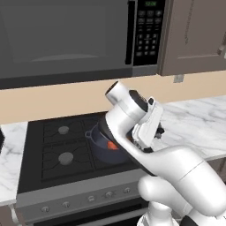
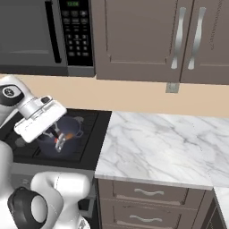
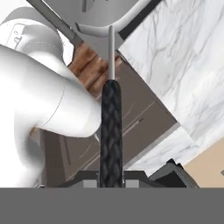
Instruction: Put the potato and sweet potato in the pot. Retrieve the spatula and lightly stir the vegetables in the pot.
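Observation:
The dark blue-grey pot (image 1: pixel 100 142) sits on the stove's front right burner, also seen as the pot (image 2: pixel 71 129) in the right base view. Inside it lies the orange-red sweet potato (image 1: pixel 112 145) (image 2: pixel 59 142). The potato is partly hidden behind my arm and the pot wall. My gripper (image 3: pixel 111 175) is shut on the black handle of the spatula (image 3: pixel 111 127), whose silver shaft and slotted head (image 3: pixel 107 26) point away from the hand. Seen from the right base, the gripper (image 2: pixel 53 131) hangs just above the pot, tilted down over its near rim.
The black stove (image 1: pixel 62 145) has other bare burners to the left. A microwave (image 1: pixel 66 39) hangs above it. A marble counter (image 2: pixel 161 143) stretches to the right, under brown cabinets (image 2: pixel 147 40), with drawers (image 2: pixel 147 194) below.

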Robot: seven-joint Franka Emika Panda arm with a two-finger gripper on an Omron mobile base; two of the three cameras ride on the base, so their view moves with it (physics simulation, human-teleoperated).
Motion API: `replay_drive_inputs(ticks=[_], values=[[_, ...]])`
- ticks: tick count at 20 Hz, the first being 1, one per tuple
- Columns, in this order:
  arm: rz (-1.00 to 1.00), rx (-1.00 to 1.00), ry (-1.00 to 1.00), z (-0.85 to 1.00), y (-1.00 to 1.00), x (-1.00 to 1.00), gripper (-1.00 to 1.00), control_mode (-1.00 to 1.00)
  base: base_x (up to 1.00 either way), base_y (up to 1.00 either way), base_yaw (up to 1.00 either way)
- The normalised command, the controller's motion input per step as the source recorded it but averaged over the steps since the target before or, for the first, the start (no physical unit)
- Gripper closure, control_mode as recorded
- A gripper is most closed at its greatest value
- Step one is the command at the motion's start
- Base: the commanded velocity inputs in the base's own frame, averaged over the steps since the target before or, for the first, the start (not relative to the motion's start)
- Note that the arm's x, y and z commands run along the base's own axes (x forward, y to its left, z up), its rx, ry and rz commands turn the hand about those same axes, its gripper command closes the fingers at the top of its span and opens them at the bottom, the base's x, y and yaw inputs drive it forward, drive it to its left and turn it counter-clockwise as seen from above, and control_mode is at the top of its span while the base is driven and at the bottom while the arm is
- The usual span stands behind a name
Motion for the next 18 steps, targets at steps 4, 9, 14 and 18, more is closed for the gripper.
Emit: replay_drive_inputs(ticks=[4, 9, 14, 18], values=[[0.0, -0.1, -0.12, 0.02, 0.01, 0.23, 1.0, -1.0, 0.0, 0.0, 0.0], [0.0, -0.02, -0.06, 0.36, 0.02, 0.28, 1.0, -1.0, 0.0, 0.0, 0.0], [0.0, 0.0, 0.0, 0.25, 0.0, 0.07, 1.0, -1.0, 0.0, 0.0, 0.0], [0.0, -0.06, 0.01, -0.17, 0.04, 0.33, 1.0, -1.0, 0.0, 0.0, 0.0]])
